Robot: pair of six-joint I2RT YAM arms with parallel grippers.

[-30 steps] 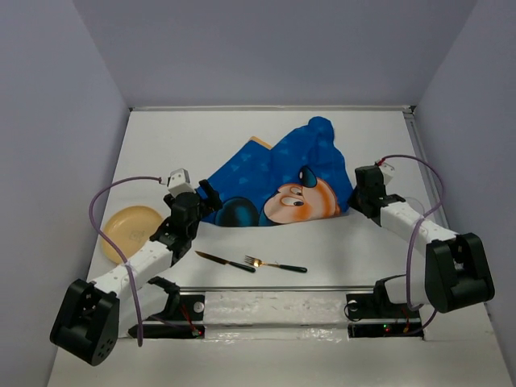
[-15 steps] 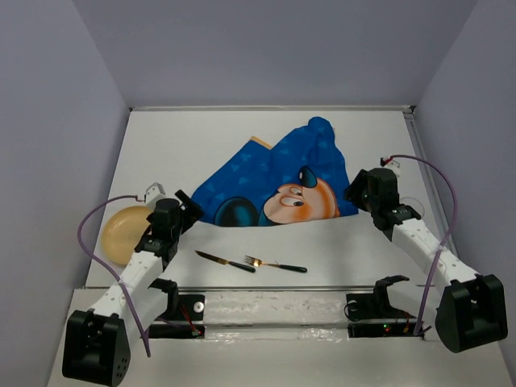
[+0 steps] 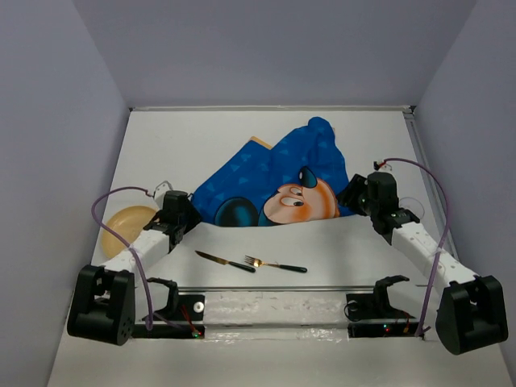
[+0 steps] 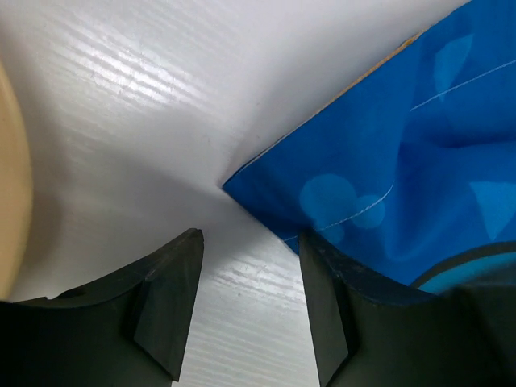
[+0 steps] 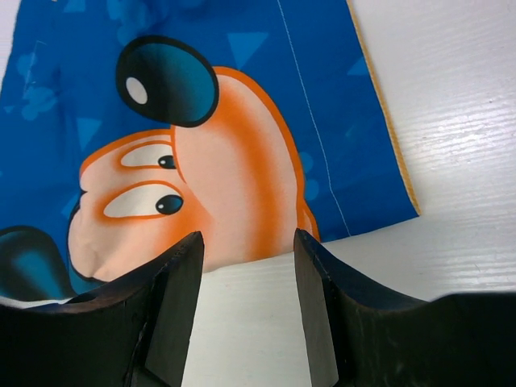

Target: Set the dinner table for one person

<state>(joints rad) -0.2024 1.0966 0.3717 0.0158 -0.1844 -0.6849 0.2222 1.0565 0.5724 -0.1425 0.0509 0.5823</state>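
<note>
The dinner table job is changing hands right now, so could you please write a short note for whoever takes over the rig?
The left tool is open and empty, low at the near-left corner of the blue mat.
The right tool is open and empty, at the mat's near-right edge.
The mat lies skewed and rumpled on the dinner table. The plate is at the left, partly behind the left arm. The knife and fork lie in a line in front of the mat.
Done: nothing is on the mat yet.
Left: probably flatten the mat, then place plate, fork and knife.
</note>
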